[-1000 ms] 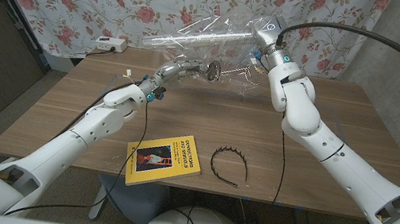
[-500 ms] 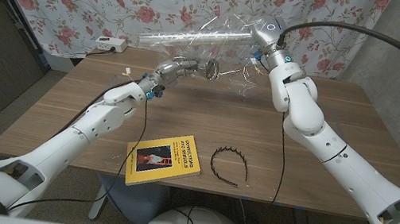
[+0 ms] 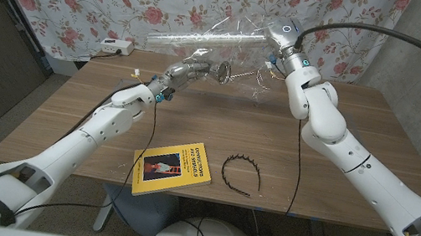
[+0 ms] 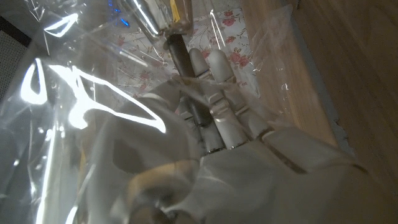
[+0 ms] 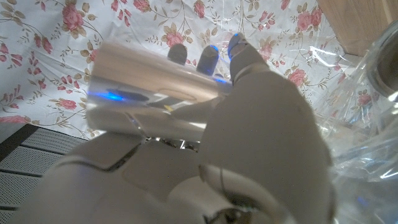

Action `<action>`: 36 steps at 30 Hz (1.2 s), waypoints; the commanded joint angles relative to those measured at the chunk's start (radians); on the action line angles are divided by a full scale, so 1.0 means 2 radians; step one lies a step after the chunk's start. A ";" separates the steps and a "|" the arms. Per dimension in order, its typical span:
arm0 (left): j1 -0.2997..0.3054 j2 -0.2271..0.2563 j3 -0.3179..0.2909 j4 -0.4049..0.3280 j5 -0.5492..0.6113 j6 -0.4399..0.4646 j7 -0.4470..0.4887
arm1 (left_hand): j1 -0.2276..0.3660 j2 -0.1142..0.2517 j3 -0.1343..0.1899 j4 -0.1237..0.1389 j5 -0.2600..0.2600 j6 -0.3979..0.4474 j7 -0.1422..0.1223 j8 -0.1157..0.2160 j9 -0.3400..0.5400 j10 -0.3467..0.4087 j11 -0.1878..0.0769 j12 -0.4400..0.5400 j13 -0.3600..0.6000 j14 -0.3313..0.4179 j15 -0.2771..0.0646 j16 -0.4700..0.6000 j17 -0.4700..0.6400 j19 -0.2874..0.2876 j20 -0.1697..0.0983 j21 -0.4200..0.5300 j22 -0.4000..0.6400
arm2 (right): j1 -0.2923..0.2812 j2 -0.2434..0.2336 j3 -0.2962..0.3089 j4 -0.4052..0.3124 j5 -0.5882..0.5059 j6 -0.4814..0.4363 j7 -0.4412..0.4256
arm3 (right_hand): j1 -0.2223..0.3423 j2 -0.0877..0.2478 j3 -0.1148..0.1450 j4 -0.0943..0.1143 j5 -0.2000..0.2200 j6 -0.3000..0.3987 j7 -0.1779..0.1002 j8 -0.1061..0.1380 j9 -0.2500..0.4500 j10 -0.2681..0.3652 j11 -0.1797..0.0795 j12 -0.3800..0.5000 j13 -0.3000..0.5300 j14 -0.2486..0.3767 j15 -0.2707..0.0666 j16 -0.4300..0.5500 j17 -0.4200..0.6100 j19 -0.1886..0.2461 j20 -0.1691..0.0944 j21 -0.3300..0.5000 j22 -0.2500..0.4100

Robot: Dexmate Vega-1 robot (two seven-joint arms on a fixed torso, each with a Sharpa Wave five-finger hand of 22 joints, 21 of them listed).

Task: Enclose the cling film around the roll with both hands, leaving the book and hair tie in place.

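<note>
My right hand holds the long shiny cling film roll up in the air above the far side of the wooden tabletop, fingers wrapped around its end. My left hand grips the dark handle of a shiny object below it, fingers closed around the handle. The yellow paperback book and black toothed hair band lie near the front edge.

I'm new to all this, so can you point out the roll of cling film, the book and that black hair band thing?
roll (image 3: 197, 42), head view, middle of the shiny tube.
book (image 3: 173, 168), head view, centre of its yellow cover.
hair band (image 3: 240, 173), head view, on its black toothed arc.
</note>
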 commanded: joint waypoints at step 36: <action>0.015 0.036 -0.012 -0.032 0.003 0.009 -0.005 | 0.007 0.001 0.006 -0.002 0.003 0.002 -0.003 -0.002 0.000 0.003 -0.001 -0.001 0.002 0.019 -0.014 0.004 0.002 0.003 -0.003 0.004 0.001 | 0.015 -0.053 0.013 0.031 0.078 0.182 -0.088 | 0.029 0.049 0.005 0.004 -0.006 -0.009 -0.013 -0.003 0.014 -0.024 -0.019 0.005 0.007 -0.021 -0.028 -0.023 0.005 -0.027 -0.071 -0.010 0.002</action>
